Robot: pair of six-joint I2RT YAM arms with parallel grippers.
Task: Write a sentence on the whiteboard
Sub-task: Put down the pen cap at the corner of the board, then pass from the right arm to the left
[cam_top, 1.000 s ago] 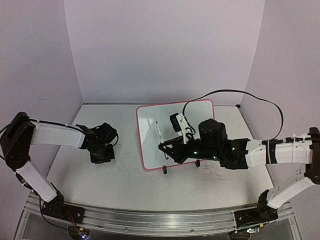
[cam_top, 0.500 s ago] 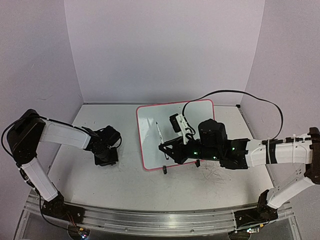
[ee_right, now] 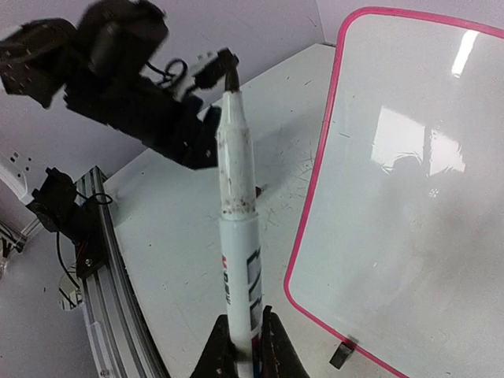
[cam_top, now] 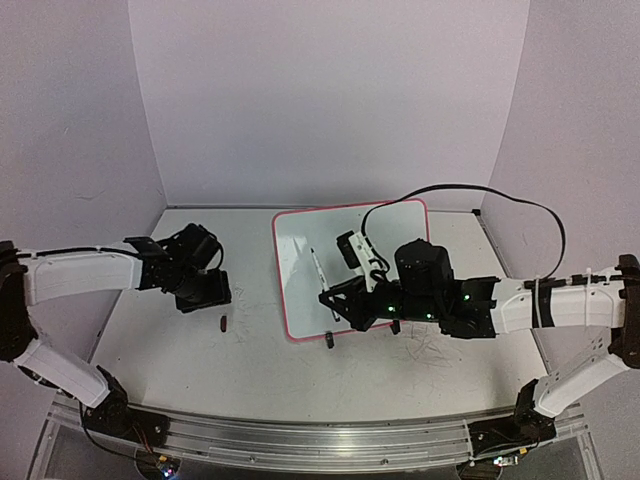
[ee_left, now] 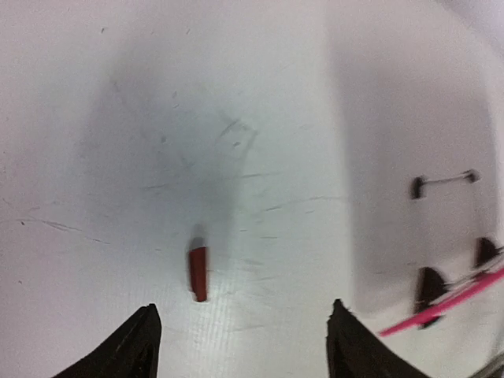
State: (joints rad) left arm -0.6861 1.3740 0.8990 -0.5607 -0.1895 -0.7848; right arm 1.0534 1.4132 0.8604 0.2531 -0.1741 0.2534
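Note:
The whiteboard (cam_top: 380, 225), white with a pink frame, lies at the table's middle back; its surface (ee_right: 409, 157) looks blank and no sentence is in view. My right gripper (cam_top: 338, 302) hovers over the board's near left corner, shut on a white marker (ee_right: 236, 205). The marker is uncapped, its dark tip (ee_right: 232, 79) pointing away from the gripper. My left gripper (ee_left: 244, 331) stands open above the table left of the board, nothing between its fingers. A small red cap (ee_left: 198, 273) lies on the table just beyond it, also seen as the cap (cam_top: 222, 322) from above.
Two black clip feet (cam_top: 329, 340) stick out from the board's near edge, and the pink frame edge (ee_left: 449, 303) shows to the left gripper's right. A black cable (cam_top: 480, 195) loops above the right arm. Purple walls close the table on three sides.
My left gripper has opened, leaving the red cap lying on the table, and the arm has moved up. The right arm and marker have barely moved.

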